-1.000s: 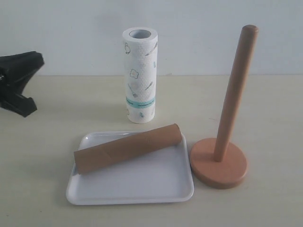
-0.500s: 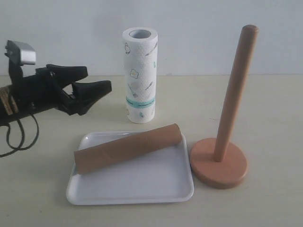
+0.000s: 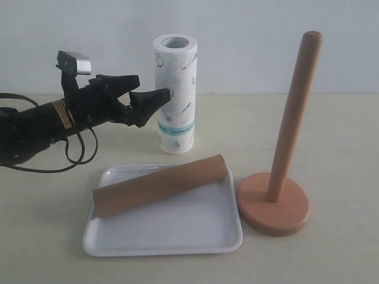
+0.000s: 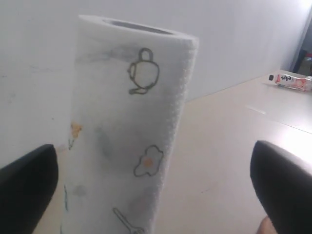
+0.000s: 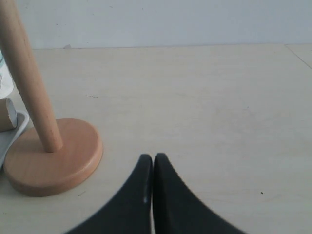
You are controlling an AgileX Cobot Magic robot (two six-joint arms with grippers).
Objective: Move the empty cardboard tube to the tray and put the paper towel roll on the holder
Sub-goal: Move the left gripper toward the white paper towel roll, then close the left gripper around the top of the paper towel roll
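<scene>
Left claw point(image 3: 153, 86) agape — near paper towel roll point(image 3: 179, 115).

The roll point(image 3: 175, 94) is showing white with small doodles and a teal band; the tube point(image 3: 160, 185) is showing brown, the tray point(image 3: 177, 232) white, the holder point(image 3: 292, 121) light brown.

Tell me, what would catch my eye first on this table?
The black left end effector, open, straddles the upright doodle-printed paper towel roll at the back. In front, a brown cardboard tube lies diagonally on the white tray, next to the tall wooden holder.
</scene>
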